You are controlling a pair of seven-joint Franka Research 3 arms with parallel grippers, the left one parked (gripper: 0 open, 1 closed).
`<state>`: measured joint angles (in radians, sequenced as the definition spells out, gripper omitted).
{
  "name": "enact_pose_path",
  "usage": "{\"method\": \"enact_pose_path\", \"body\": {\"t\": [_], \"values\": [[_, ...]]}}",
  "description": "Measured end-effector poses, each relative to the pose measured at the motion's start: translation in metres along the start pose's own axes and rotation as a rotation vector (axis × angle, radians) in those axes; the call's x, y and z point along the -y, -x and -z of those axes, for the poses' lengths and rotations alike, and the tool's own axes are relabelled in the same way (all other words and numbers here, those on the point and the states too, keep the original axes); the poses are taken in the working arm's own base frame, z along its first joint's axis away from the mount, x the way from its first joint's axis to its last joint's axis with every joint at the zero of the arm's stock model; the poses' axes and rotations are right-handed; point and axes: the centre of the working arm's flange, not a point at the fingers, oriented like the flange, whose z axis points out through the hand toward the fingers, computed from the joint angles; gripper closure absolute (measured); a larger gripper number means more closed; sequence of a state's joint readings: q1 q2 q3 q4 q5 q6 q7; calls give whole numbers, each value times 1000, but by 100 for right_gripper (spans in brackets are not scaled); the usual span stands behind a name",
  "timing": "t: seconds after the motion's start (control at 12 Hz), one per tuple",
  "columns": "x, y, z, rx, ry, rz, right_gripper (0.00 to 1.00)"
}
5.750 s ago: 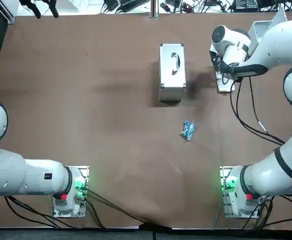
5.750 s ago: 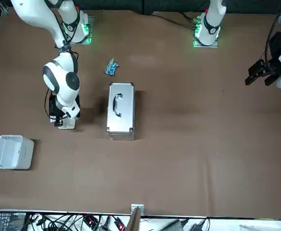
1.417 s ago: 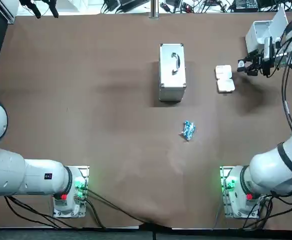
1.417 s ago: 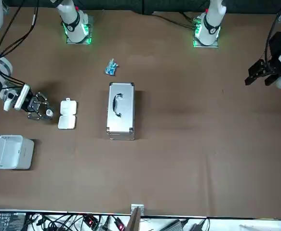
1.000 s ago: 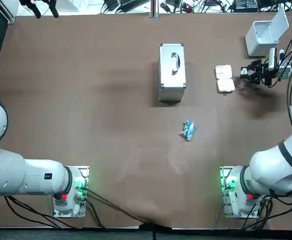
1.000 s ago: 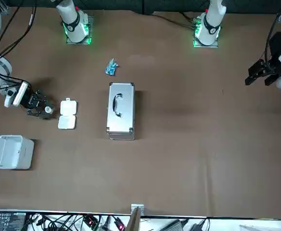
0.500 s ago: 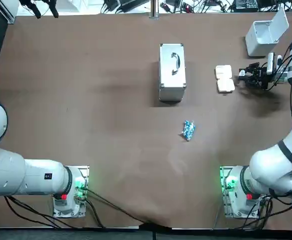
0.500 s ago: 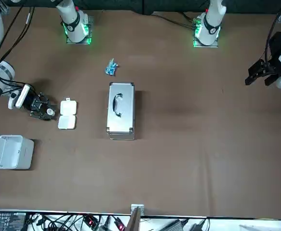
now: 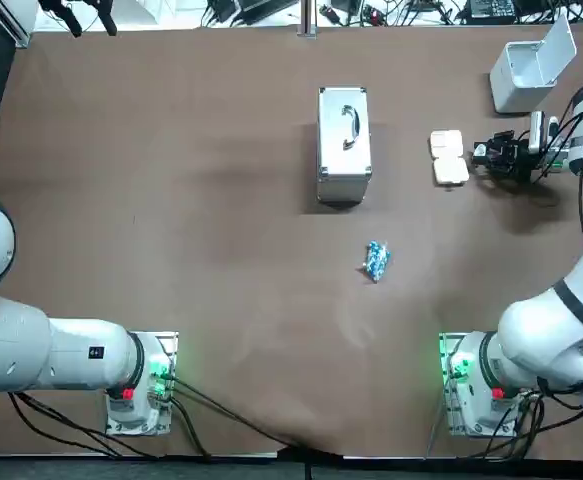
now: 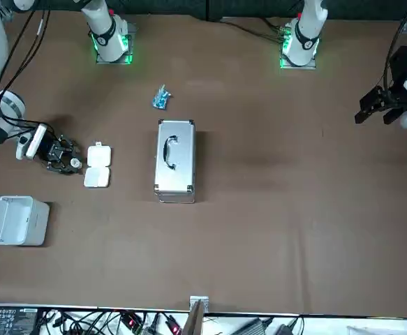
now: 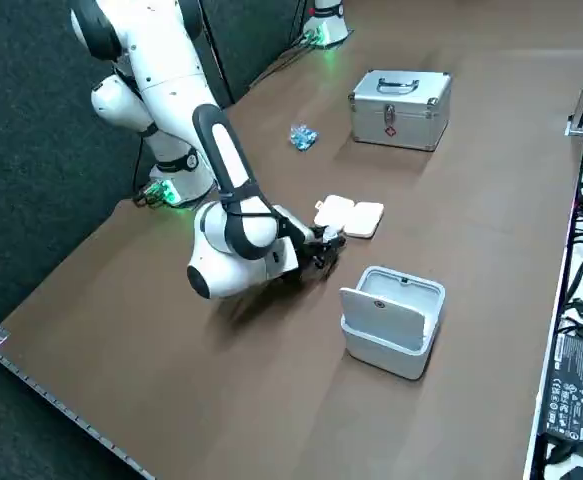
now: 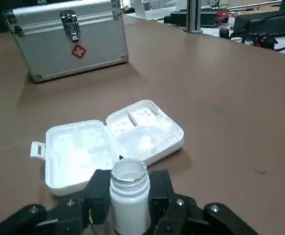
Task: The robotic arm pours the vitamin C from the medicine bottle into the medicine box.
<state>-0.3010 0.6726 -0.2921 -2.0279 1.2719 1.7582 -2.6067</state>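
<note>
The white medicine box [image 12: 110,142] lies open on the brown table, its lid flat beside its compartments. It also shows as the box [image 9: 449,158] in the top view and the box [image 10: 97,165] in the front view. My right gripper [image 12: 128,193] is shut on a small white medicine bottle [image 12: 128,196] with no cap. The bottle's open mouth sits just short of the box's near edge. From above, the gripper [image 9: 491,153] lies low and level just right of the box. The side view shows the gripper [image 11: 326,240] beside the box [image 11: 349,216].
A silver first-aid case [image 9: 344,145] stands left of the box. A blue packet [image 9: 375,260] lies nearer the arm bases. An open white bin [image 9: 531,65] sits at the far right corner, behind the gripper. Cables hang along the right arm.
Since 5.8 s ago the right arm has left the box, uncovering it. Over the last second the gripper has stayed almost still beside the box with the bottle in it.
</note>
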Motion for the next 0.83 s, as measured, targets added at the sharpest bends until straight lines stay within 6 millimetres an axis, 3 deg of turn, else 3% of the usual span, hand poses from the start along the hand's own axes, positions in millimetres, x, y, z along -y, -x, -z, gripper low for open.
{"method": "enact_pose_path", "body": {"t": [0.33, 0.58, 0.83], "values": [[1, 3, -1, -4, -2, -6, 54], [1, 3, -1, -4, -2, -5, 44], [-1, 2, 1, -3, 1, -2, 40]]}}
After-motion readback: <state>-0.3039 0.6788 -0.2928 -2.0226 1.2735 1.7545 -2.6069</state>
